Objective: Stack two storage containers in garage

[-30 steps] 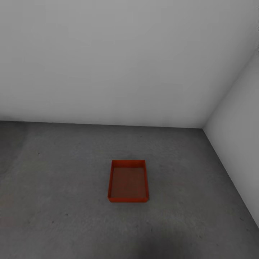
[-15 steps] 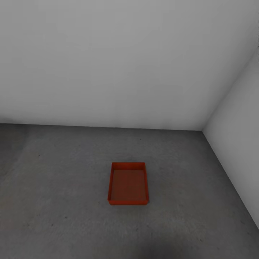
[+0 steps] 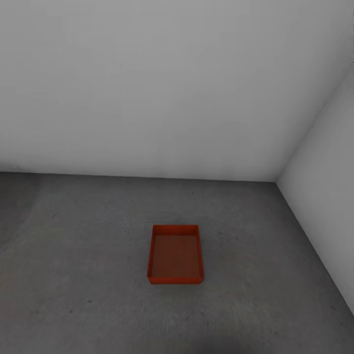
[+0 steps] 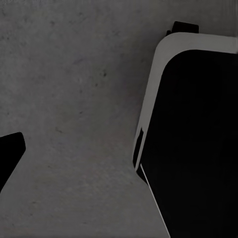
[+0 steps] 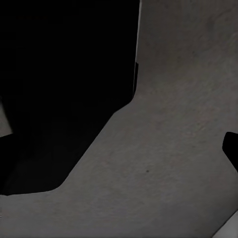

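One red-orange storage container (image 3: pixel 175 254) sits flat and open-topped on the dark concrete floor (image 3: pixel 88 275) of the garage, near the corner where two white-grey walls (image 3: pixel 162 83) meet. Whether either gripper is open or closed, I cannot tell

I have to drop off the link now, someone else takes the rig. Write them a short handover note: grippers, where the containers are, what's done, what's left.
Grippers: the wrist views look down at the concrete with dark robot parts at their edges; whether either gripper is open or shut cannot be told, and no container shows in either wrist view.
Containers: one red-orange storage container sits upright and empty on the dark concrete garage floor, near the corner of the white walls.
Done: the first container is placed on the floor.
Left: a second container has to end up stacked on this one; nothing is on it yet.
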You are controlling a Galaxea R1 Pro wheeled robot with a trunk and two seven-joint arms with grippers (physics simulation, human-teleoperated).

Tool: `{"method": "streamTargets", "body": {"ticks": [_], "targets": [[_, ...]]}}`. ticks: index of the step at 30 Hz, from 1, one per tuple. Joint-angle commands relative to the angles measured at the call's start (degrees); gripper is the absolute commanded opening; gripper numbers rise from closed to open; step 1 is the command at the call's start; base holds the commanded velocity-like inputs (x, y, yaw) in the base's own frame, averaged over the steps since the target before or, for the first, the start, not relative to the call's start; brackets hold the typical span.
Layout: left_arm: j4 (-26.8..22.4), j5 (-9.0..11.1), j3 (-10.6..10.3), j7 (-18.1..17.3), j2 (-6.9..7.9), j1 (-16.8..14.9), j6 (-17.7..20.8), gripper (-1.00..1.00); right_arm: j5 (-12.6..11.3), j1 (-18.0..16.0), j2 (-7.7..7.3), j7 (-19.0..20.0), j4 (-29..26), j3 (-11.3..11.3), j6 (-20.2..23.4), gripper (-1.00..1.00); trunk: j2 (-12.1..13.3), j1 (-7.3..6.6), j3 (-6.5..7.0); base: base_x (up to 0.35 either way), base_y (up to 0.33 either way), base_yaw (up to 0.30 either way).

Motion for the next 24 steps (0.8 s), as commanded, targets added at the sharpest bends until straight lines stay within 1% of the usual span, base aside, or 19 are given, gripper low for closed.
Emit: {"method": "streamTargets", "body": {"ticks": [1,7,12,18,24], "targets": [[0.07,0.35,0.30,0.00,0.00,-0.03,-0.25,1.00,-0.50,-0.07,0.05,0.07,0.19,0.50,-0.27,1.00,-0.04,0.01,0.05,0.000,0.000,0.000],[0.07,0.35,0.26,0.00,0.00,-0.03,-0.24,1.00,-0.30,-0.07,-0.01,0.28,0.19,0.55,-0.15,1.00,-0.04,0.01,0.59,0.000,0.000,0.000],[0.07,0.35,0.28,0.00,0.00,-0.03,-0.24,1.00,1.16,-0.05,0.03,0.28,0.19,0.61,-0.32,1.00,-0.04,0.01,1.04,0.000,0.000,0.000],[0.07,0.35,0.30,0.00,0.00,-0.03,-0.26,1.00,1.78,0.31,-0.14,0.51,0.19,0.56,-3.07,1.00,-0.04,0.01,1.58,0.000,0.000,0.000],[0.07,0.35,0.29,0.00,0.00,-0.03,-0.26,1.00,1.99,0.37,-0.02,0.55,0.19,0.58,-3.71,1.00,-0.04,0.01,2.12,0.000,0.000,0.000]]}}
